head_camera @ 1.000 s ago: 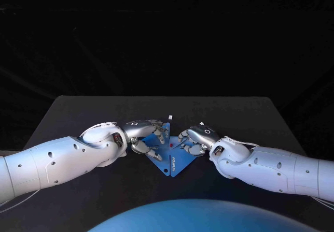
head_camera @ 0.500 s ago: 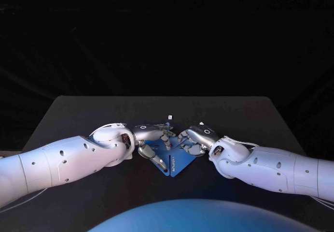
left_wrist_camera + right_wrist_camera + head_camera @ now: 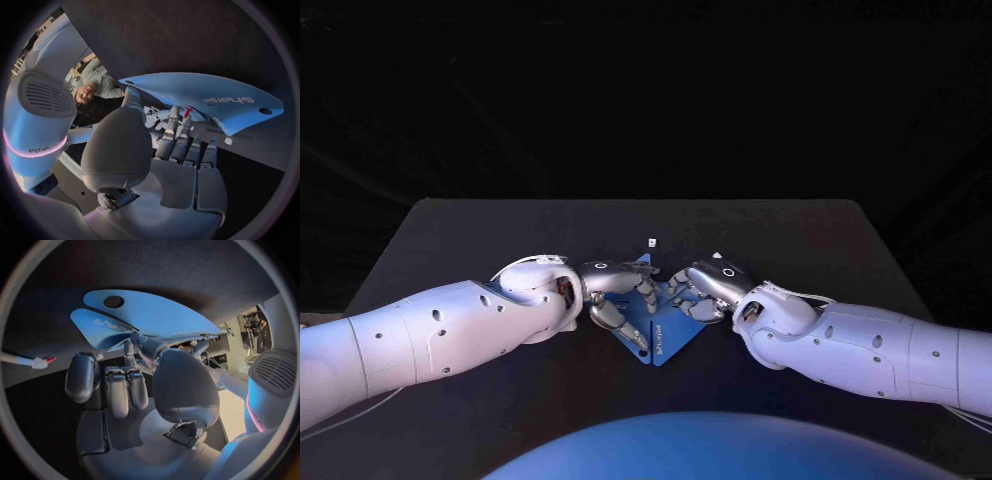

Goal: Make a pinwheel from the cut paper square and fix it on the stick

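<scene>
Head view: the blue paper square [image 3: 655, 335] is lying around the middle of the black table [image 3: 473, 240], and both arms are meeting over it. The left hand [image 3: 610, 290] and the right hand [image 3: 704, 287] are sitting on its upper part, one on each side. Its lower corner is poking out toward the robot.

Left wrist view: the left hand [image 3: 156, 165] is touching a lifted flap of the paper square [image 3: 200, 97] with its thumb but is still part open, so it isn't clamped on paper. The flap is curving rather than creasing. It's showing a printed logo and a punched hole near its tip.

Right wrist view: the right hand [image 3: 131, 390] is reaching its fingers up to the edge of the paper square [image 3: 156, 315]. I can't tell if it's actually gripping or just touching. Two flaps are showing here, one with a hole. The white stick [image 3: 22, 360] with a red tip is lying off to the side, apart from the paper.

Handling guess: it's looking like a thin sheet, super light and bendy, probably tearing easily at the cuts and holes. I'd be taking each flap gently near its tip, by the hole. I'd also be pinning the centre down so it isn't sliding around.
</scene>
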You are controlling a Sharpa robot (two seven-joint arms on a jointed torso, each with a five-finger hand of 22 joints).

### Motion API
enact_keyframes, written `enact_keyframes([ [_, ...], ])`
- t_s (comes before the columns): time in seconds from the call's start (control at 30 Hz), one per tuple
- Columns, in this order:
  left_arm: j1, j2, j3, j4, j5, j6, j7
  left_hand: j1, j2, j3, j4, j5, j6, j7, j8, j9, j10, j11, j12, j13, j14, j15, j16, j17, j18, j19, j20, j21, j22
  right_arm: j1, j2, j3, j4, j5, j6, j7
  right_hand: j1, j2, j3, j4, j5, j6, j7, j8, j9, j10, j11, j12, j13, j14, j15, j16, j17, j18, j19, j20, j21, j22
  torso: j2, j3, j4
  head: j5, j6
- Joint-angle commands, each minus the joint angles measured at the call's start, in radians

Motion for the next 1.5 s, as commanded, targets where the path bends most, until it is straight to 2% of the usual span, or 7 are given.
enact_keyframes([
  [0.03,0.001,0.002,0.0,-0.001,0.014,0.024,0.015,0.004,0.006,0.003,0.0,-0.002,0.016,0.001,0.031,0.029,0.005,0.008,-0.006,-0.002,0.005,0.004,0.002,0.0,0.008,-0.006,0.001,0.001,0.001,-0.001,0.0,-0.001,0.001,-0.005,0.015,0.0,-0.002,-0.001,-0.001,0.005,0.002,0.001,-0.001,-0.007,-0.001,0.104,0.005,0.003,0.263,0.108,0.007,0.004,0.263,0.003,-0.003,0.004,0.004,0.001,-0.001,-0.0003,0.0006,0.0,0.0],
  [0.27,0.001,0.0,0.0,-0.004,0.02,0.017,0.018,0.007,0.02,0.013,0.0,-0.003,-0.008,-0.01,0.058,0.073,0.018,0.022,-0.005,-0.002,0.007,0.012,0.0,0.0,0.007,-0.005,0.001,0.003,0.002,-0.001,-0.001,-0.001,0.001,-0.005,0.015,0.0,-0.001,-0.001,-0.001,0.005,0.002,0.002,-0.001,-0.007,-0.001,0.104,0.005,0.003,0.263,0.108,0.007,0.004,0.263,0.003,-0.003,0.004,0.004,0.001,0.0,-0.0004,0.0006,0.002,0.0],
  [0.53,0.001,-0.001,0.0,-0.007,0.028,0.015,0.016,0.006,-0.002,-0.002,0.001,-0.001,0.007,-0.052,0.136,0.162,-0.01,0.065,-0.008,-0.004,-0.007,0.041,-0.004,-0.005,-0.008,-0.006,0.003,0.004,0.003,-0.001,-0.001,-0.001,0.001,-0.005,0.016,-0.001,0.0,-0.001,-0.001,0.005,0.002,0.003,-0.001,-0.007,-0.001,0.104,0.005,0.003,0.263,0.108,0.007,0.004,0.263,0.003,-0.002,0.004,0.005,0.001,0.0,-0.0005,0.0006,0.002,0.0],
  [0.93,0.001,0.001,0.0,-0.013,0.031,0.035,0.006,-0.008,-0.031,-0.025,0.002,0.0,0.017,-0.067,0.198,0.244,-0.033,0.085,-0.009,-0.005,-0.022,0.059,-0.005,-0.008,-0.026,-0.008,0.002,0.004,0.002,-0.001,-0.002,-0.001,0.002,-0.004,0.016,-0.002,0.0,-0.001,-0.001,0.005,0.002,0.003,-0.001,-0.007,-0.001,0.104,0.005,0.003,0.263,0.108,0.007,0.004,0.263,0.003,-0.002,0.004,0.005,0.001,0.0,-0.0001,0.0008,0.002,0.0],
  [1.07,0.001,0.002,0.0,-0.016,0.033,0.048,0.005,-0.012,-0.023,-0.02,0.002,0.0,0.019,-0.063,0.208,0.258,-0.03,0.083,-0.008,-0.004,-0.019,0.059,-0.004,-0.007,-0.028,-0.009,0.002,0.004,0.002,-0.001,-0.002,-0.001,0.003,-0.004,0.016,-0.002,0.0,-0.001,-0.001,0.005,0.002,0.003,-0.001,-0.007,-0.001,0.104,0.005,0.003,0.263,0.108,0.007,0.004,0.263,0.003,-0.002,0.004,0.005,0.001,0.0,-0.0003,0.0004,0.001,0.0],
  [1.27,0.0,0.008,-0.001,-0.024,0.037,0.066,0.006,-0.009,0.008,0.005,0.001,-0.002,0.009,-0.004,0.235,0.305,-0.019,0.044,-0.007,-0.004,-0.012,0.036,-0.002,-0.006,-0.014,-0.014,0.0,0.002,0.001,-0.001,-0.002,-0.001,0.003,-0.004,0.016,-0.001,0.002,0.0,0.0,0.005,0.002,0.006,-0.002,-0.007,-0.003,0.104,0.004,0.003,0.263,0.108,0.007,0.004,0.263,0.003,-0.002,0.005,0.005,0.002,0.0,-0.0006,-0.0003,0.0,0.0],
  [1.5,0.0,0.011,-0.001,-0.032,0.043,0.072,0.009,-0.007,0.017,0.011,0.001,-0.002,-0.004,0.022,0.25,0.329,-0.023,0.027,-0.008,-0.004,-0.014,0.024,-0.003,-0.006,-0.002,-0.017,0.001,0.001,0.0,-0.001,-0.002,-0.001,0.005,-0.004,0.016,-0.002,0.002,0.0,0.0,0.005,0.002,0.006,-0.002,-0.007,-0.003,0.104,0.004,0.003,0.263,0.108,0.007,0.004,0.263,0.003,-0.002,0.005,0.005,0.002,0.0,-0.0005,-0.0002,-0.001,0.0],
])
